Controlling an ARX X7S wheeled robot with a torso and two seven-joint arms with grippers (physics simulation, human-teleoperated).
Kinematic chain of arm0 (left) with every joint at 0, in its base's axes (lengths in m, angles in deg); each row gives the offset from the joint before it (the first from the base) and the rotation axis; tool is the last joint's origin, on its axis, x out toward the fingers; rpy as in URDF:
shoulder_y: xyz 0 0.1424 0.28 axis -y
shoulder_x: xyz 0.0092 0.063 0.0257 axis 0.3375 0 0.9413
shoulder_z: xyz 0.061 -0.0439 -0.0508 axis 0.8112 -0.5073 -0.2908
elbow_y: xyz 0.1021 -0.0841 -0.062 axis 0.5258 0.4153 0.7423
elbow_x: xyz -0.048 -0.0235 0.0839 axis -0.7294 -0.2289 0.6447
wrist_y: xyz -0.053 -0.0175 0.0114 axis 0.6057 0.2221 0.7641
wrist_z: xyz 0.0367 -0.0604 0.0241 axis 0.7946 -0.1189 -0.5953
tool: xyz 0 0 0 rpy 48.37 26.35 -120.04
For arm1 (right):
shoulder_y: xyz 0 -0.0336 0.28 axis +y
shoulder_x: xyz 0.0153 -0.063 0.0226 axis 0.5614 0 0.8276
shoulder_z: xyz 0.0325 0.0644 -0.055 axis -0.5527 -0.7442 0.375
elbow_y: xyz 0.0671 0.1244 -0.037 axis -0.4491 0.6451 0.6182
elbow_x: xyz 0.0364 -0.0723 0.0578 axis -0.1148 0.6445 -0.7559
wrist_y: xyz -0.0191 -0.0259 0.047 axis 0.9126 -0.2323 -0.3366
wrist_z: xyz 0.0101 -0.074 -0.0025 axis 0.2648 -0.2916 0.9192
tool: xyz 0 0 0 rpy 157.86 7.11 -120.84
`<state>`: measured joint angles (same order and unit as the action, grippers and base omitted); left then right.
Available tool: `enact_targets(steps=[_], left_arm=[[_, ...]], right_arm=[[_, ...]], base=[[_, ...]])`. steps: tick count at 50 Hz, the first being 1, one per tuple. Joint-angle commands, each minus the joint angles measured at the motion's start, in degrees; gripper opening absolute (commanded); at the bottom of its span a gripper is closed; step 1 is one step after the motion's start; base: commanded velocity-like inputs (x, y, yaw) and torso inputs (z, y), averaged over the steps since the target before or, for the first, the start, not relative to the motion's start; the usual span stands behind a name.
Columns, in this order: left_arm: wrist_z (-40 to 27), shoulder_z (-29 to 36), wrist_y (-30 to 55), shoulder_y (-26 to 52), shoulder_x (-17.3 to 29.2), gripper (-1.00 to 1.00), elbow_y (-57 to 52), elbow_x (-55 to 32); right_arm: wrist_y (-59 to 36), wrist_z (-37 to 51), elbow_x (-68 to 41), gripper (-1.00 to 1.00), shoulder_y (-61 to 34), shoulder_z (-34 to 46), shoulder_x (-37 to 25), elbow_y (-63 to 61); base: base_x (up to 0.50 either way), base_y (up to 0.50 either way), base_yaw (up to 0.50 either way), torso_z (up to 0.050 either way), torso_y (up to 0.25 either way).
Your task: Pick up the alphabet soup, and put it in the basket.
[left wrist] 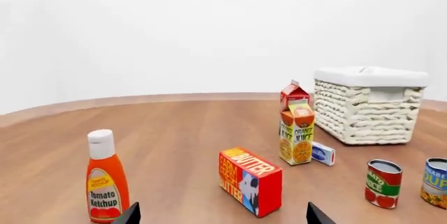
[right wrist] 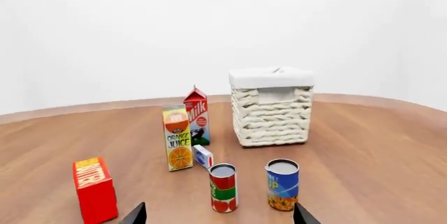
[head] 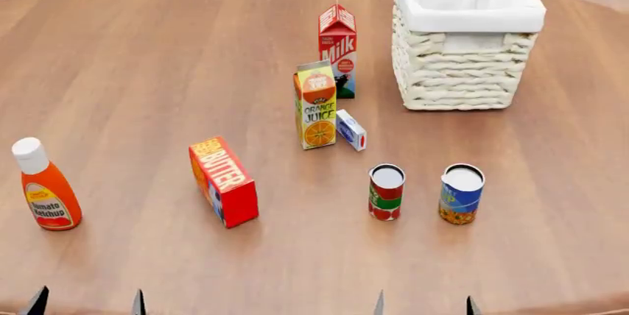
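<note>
The alphabet soup (head: 461, 194) is a small can with a blue label and a white top. It stands upright on the wooden table, right of the red-and-green can (head: 385, 192). It also shows in the right wrist view (right wrist: 282, 184) and at the edge of the left wrist view (left wrist: 436, 182). The basket (head: 465, 34) is cream wicker with a white liner and stands at the back right. My left gripper (head: 88, 303) and right gripper (head: 423, 305) are open and empty at the near table edge. Only their dark fingertips show.
A ketchup bottle (head: 43, 194) stands at the left. A red butter box (head: 223, 180) sits in the middle. An orange juice carton (head: 316, 104), a milk carton (head: 338, 50) and a small blue-white box (head: 351, 129) stand left of the basket.
</note>
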<state>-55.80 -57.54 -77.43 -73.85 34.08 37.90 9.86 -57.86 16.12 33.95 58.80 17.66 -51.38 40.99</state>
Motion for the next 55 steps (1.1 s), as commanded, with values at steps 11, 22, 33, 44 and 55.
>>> enact_targets(steps=[11, 22, 33, 44, 55], left_arm=[[-4.57, -0.88, -14.08, -4.39, 1.43, 1.00, -3.44, -1.07], [-6.01, -1.94, -16.98, -4.68, 1.97, 1.00, -3.54, -4.46], [-6.76, -4.93, -21.17, -3.96, 2.04, 1.00, -1.73, -13.80], [-8.03, -5.19, -22.82, -4.46, 2.39, 1.00, -1.95, -14.81], [-8.64, -4.37, -23.33, -4.87, 3.03, 1.00, -2.41, -14.44]], right_arm=[[12.63, -0.41, -6.52, 1.00, 4.30, -0.05, -1.55, -3.98], [14.15, 1.69, -7.62, 1.00, 3.24, -1.18, -1.91, -2.43], [13.34, 5.81, -10.41, 1.00, 2.08, -4.38, -2.28, -1.96], [13.19, 7.44, -11.81, 1.00, 1.88, -4.57, -2.83, -1.90], [12.91, 8.27, -12.34, 1.00, 1.87, -3.91, -3.49, -2.03]], base=[[0.00, 0.00, 0.00, 0.000, 0.000], [0.00, 0.00, 0.00, 0.000, 0.000], [0.00, 0.00, 0.00, 0.000, 0.000], [0.00, 0.00, 0.00, 0.000, 0.000], [-0.01, -0.16, 0.00, 0.000, 0.000]])
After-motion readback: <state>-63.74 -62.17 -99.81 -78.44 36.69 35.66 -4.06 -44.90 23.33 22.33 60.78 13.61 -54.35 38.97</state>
